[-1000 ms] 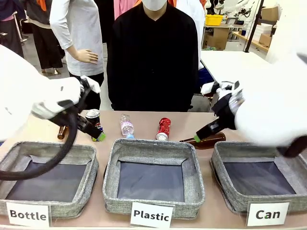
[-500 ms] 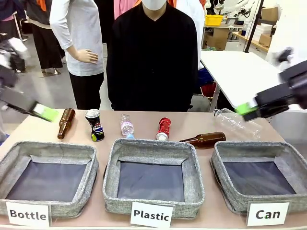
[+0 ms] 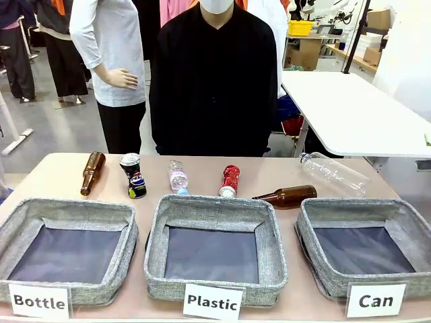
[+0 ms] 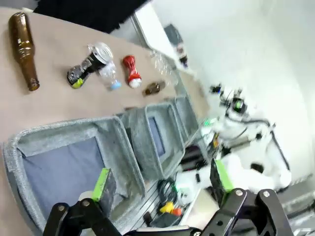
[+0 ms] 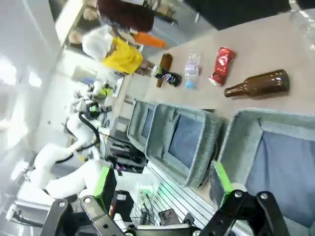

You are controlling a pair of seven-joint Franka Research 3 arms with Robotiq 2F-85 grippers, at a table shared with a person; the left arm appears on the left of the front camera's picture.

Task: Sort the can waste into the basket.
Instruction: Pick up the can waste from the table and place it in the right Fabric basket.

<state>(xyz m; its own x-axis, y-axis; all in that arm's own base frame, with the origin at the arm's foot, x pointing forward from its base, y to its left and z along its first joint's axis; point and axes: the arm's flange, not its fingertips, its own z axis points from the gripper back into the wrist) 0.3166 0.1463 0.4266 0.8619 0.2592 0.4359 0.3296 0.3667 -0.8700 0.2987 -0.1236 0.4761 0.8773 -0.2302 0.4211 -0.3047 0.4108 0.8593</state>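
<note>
— Both arms have swung back off the table (image 3: 54,171) since a moment ago, and the cans haven't budged!
— And the claws?
— The left gripper (image 4: 162,178) has its fingers spread wide with nothing between them, hanging high and clear of the Bottle basket (image 4: 118,142). The right gripper (image 5: 163,181) is the same, wide apart and holding nothing (it looks down on a corner of the Can basket (image 5: 236,128)).
— Where's the waste?
— The red can (image 3: 229,180) lies at the far side, behind the Plastic basket (image 3: 215,210), between a small clear bottle (image 3: 178,176) and a brown bottle (image 3: 289,196). The black can (image 3: 133,176) sits just left of that clear bottle. Both are well apart from the Can basket, at the robot's right.
</note>
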